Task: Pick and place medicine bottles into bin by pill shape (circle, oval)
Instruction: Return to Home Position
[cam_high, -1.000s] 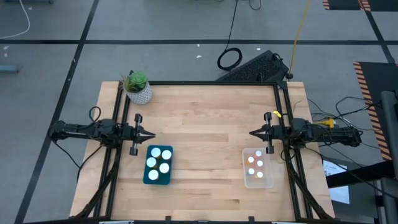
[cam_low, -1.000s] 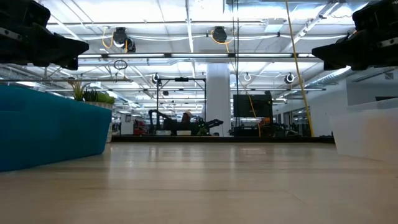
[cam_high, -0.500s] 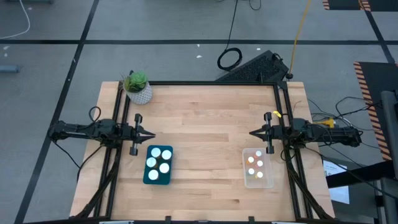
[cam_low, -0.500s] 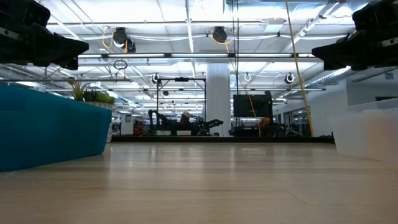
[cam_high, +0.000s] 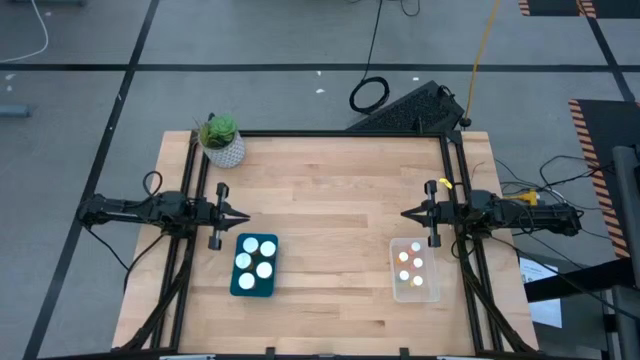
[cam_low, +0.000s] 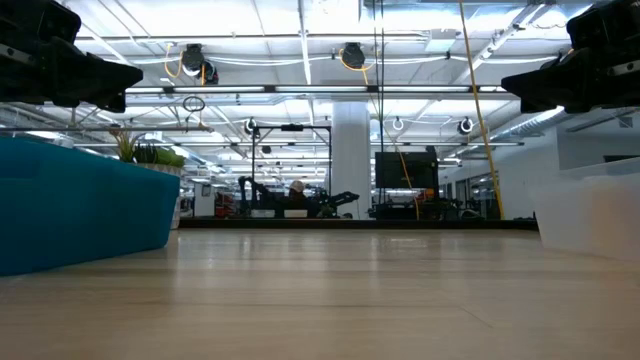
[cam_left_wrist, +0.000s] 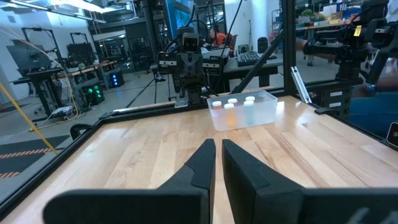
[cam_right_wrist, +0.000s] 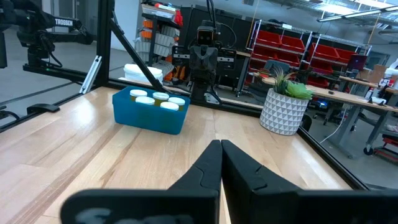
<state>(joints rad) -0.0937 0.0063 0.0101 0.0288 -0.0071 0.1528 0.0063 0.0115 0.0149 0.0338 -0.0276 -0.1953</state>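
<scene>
Resting at opposite edges of the surface (cam_high: 330, 190): left gripper (cam_high: 243, 216) and right gripper (cam_high: 406, 215), each with fingers pressed together, holding nothing, tips pointing inward.
Medicine bottles (cam_high: 256, 262): five white caps inside the blue bin (cam_high: 239, 285), near the left gripper; five more (cam_high: 411, 266) in the clear bin (cam_high: 430, 293), near the right gripper. None loose on the bare wood.
Plant (cam_high: 221, 140): far left corner, apart from the work.
Judgement: sorting looks complete. Good practice now is to keep both arms parked clear of the bins and confirm each bin's pill shape; the pills themselves cannot be made out.
</scene>
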